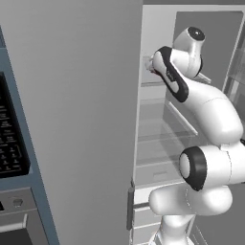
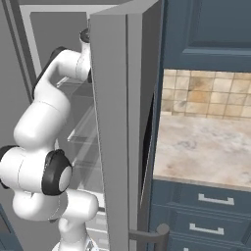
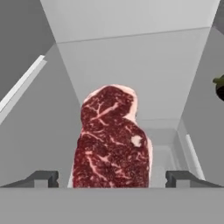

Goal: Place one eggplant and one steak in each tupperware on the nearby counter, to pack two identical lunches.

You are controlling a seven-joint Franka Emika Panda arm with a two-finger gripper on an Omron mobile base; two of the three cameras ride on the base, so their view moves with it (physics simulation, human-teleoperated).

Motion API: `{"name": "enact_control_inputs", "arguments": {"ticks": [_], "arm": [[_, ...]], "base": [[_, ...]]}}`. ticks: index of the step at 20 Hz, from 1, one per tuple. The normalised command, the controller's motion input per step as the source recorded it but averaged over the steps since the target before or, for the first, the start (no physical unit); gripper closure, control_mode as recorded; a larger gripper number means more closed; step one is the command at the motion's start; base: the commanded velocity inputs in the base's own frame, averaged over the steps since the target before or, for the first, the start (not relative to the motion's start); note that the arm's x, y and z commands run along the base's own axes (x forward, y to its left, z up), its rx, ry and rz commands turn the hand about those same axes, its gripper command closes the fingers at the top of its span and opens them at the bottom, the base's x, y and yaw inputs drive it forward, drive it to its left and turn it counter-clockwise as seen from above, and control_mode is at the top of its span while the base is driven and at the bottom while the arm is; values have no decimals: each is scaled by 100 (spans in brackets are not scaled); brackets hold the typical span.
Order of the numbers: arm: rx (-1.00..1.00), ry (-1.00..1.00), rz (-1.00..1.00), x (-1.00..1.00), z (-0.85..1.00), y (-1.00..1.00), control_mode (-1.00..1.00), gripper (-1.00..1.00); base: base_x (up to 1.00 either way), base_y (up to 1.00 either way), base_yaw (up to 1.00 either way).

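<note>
Deep inside an open fridge, the white arm reaches toward an upper shelf, its wrist bent forward past the door's edge. Seen from the hand, the gripper stands with its jaws spread wide, one dark fingertip low on the left and the other low on the right, nothing pinched between them. Between the two tips lies the steak, a red marbled slab with a pale fat rim along its top and right side, resting on the pale shelf floor and running away from the camera; whether the fingers touch it cannot be told. At the right edge of the hand view, a dark rounded lump with a green stem, the eggplant, peeks in, well apart from the steak. From the right base camera, the beige marbled counter runs beside the fridge over dark blue drawers with metal handles, backed by tan tiles.
</note>
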Motion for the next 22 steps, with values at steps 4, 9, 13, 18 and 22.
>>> {"name": "enact_control_inputs", "arguments": {"ticks": [4,9,13,18,22], "arm": [[-4,5,0,35,-27,1,-100,-100],[-10,17,0,-2,-88,3,-100,100],[0,-2,0,-4,-70,1,-100,100],[0,-1,0,-26,-1,2,-100,100],[2,0,0,-100,4,25,-100,100]], "base": [[0,0,0],[0,0,0],[0,0,0],[0,0,0],[0,0,0]]}}
